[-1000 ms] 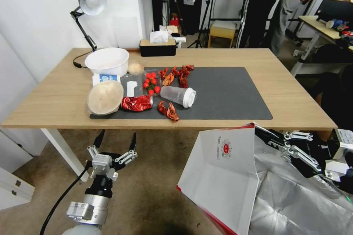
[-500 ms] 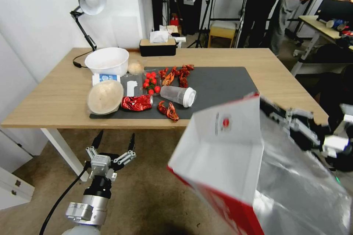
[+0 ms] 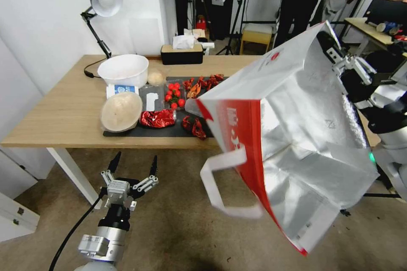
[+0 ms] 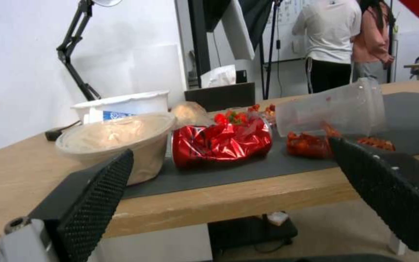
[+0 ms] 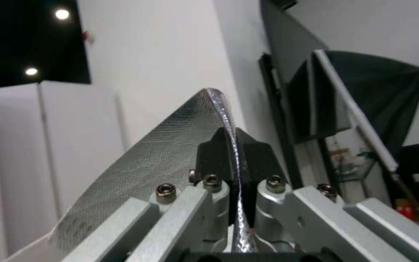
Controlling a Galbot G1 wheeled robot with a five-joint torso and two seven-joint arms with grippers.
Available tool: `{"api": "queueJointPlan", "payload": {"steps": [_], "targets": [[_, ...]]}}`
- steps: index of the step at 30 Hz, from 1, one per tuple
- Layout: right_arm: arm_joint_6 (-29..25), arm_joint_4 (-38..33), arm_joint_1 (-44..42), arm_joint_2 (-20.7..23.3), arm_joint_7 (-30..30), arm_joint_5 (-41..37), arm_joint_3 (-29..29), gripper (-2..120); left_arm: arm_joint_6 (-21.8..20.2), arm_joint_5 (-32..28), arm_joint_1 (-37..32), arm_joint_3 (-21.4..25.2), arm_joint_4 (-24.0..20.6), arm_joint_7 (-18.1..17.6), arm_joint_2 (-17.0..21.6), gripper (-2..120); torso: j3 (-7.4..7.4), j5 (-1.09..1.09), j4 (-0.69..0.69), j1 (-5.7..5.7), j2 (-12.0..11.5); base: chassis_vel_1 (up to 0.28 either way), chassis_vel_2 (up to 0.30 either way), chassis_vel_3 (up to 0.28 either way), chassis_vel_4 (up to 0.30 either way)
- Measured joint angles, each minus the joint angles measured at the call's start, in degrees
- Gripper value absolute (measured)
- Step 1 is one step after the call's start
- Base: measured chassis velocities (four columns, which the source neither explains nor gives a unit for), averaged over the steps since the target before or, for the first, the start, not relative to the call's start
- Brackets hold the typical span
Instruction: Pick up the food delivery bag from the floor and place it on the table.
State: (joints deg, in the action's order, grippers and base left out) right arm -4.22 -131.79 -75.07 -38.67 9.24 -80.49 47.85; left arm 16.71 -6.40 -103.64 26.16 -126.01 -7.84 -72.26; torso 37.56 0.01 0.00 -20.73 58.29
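1. Beyond the table (image 3: 63, 114): white wall, dark stands, people standing well back — none touching the task's things.
2. Spread over the table and its dark mat (image 3: 165, 131), toward the lamp (image 3: 104, 0) end: white bowl (image 3: 124, 70), lidded round tub (image 3: 121, 112), crumpled red foil packet (image 3: 157, 118), red crayfish pieces (image 3: 194, 126), small tomatoes (image 3: 174, 95), tipped clear cup (image 4: 331, 109).
3. Off the floor (image 3: 169, 220) entirely — food delivery bag (image 3: 292, 135) hanging in the air in front of the table's near edge, tilted, mouth turned toward the head camera, foil lining exposed, red side panel facing the mat, one white handle (image 3: 222, 186) dangling loose below.
4. Pinching the bag's upper rim, higher than the tabletop: right gripper (image 5: 234, 153), jaws closed tight on a thin foil-lined edge, seen edge-on in the wrist view.
5. Parked low in front of the table, below its near edge on the lamp side: left gripper (image 3: 132, 164), fingers spread wide, nothing between them.
6. Judged light and probably empty — swings high from a single pinch without sagging much.
7. Paper walls fairly stiff but creasing; foil likely slick, rim prone to tearing under a one-point hold.
8. Better hold, by judgement: folded rim near a handle root, or the handle loop itself.
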Motion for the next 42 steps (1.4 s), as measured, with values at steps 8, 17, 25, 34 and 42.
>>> {"api": "queueJointPlan", "payload": {"steps": [8, 17, 25, 34, 42], "targets": [[-2.40, 6.17, 9.45, 0.71, -9.01, -1.38, -4.62, 0, -0.05, 0.78, -0.30, -0.12, -0.02, 0.02, -0.55, 100, -0.02, 0.00, 0.00, 0.01, -0.05, 0.000, 0.000, 0.000, 0.000], [-3.56, 11.28, 13.89, -0.40, -14.82, -2.13, -7.26, 0, 0.06, 1.85, -0.67, -0.58, -0.23, 0.02, -1.10, 100, -0.03, 0.00, 0.01, 0.02, -0.07, 0.000, 0.000, 0.000, 0.000], [-3.71, 17.90, 15.46, -0.65, -14.56, -1.48, -8.82, 0, 0.33, 2.38, -1.13, -0.61, -0.39, 0.00, -1.12, 100, -0.04, 0.00, 0.00, 0.03, -0.08, 0.000, 0.000, 0.000, 0.000], [-2.19, 24.42, 19.19, -0.22, -15.06, -0.02, -11.74, 0, 0.90, 2.82, -1.49, -0.89, -0.48, 0.02, -1.25, 100, -0.05, -0.01, 0.00, 0.03, -0.10, 0.000, 0.000, 0.000, 0.000], [-1.34, 27.51, 20.67, 0.10, -15.09, 0.96, -12.74, 19, 1.12, 2.86, -1.60, -0.94, -0.36, 0.03, -1.24, 100, -0.05, 0.00, 0.00, 0.04, -0.10, 0.000, 0.000, 0.000, 0.000]]}}
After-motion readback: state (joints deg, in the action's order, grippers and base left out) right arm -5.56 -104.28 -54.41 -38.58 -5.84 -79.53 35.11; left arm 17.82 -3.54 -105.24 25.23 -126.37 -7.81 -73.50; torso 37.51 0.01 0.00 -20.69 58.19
